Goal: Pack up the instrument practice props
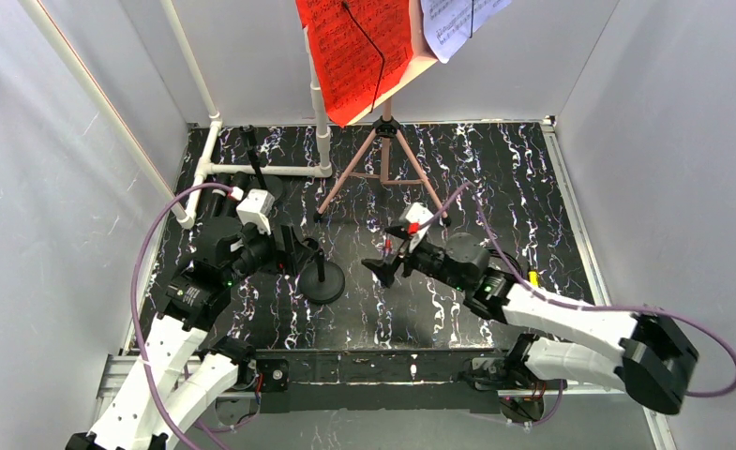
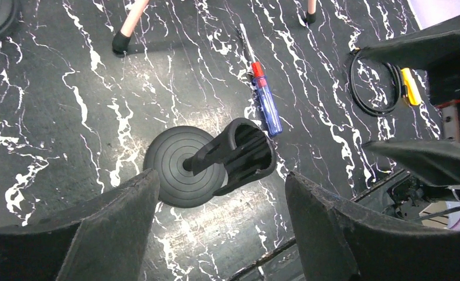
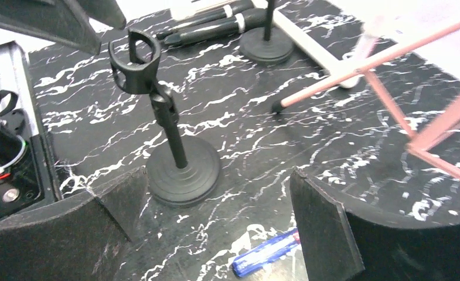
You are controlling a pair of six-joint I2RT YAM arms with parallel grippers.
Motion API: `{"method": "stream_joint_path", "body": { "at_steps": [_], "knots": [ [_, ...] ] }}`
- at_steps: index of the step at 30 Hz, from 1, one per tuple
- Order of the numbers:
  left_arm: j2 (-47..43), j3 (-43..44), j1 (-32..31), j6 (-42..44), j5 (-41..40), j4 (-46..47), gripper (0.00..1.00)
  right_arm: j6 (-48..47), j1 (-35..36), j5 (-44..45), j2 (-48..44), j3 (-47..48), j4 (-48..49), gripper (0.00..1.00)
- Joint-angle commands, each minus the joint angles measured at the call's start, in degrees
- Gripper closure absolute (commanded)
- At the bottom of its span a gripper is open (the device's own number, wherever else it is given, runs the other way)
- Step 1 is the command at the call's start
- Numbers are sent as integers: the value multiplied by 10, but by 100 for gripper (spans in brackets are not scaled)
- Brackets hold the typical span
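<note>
Pink rack (image 1: pixel 422 47) stands upright on tripod legs (image 1: pixel 383 164) at the back of the bench (image 1: pixel 533 187), holding a red sheet (image 1: pixel 354 56) and a white sheet (image 1: pixel 458 23); a black stand (image 3: pixel 183 175) with an empty clip stands upright mid-bench on its round base; two microphones (image 3: pixel 215 28) lie side by side at back left, near a second base (image 3: pixel 266 47).

Mic stand (image 1: pixel 324 283) before rack tripod (image 1: pixel 384 131), screwdriver (image 2: pixel 267 104) beside it, pipe frame (image 1: pixel 261 170) back-left

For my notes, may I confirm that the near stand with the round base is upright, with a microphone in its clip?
Not quite: the stand is upright, but its clip is empty, as the right wrist view shows.
</note>
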Motion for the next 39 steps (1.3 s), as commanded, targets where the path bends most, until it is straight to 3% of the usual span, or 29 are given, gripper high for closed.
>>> {"method": "stream_joint_path", "body": {
  "at_steps": [1, 7, 13, 22, 30, 39],
  "knots": [
    [5, -3, -15, -38, -15, -11, 24, -37, 1, 84, -100, -8, -131, 1],
    [34, -4, -30, -135, -45, 9, 23, -43, 1, 128, -226, -3, -230, 1],
    [45, -10, -31, -209, -89, 29, 23, -42, 1, 147, -295, 6, -311, 1],
    [79, -37, -30, -282, -43, 76, 27, -33, 2, 158, -355, 41, -399, 1],
    [74, -61, -31, -305, -29, 96, 44, -33, 1, 169, -390, 83, -460, 1],
    [76, -52, -29, -315, -53, 104, 76, -30, 1, 202, -413, 132, -549, 1]
  ]
}}
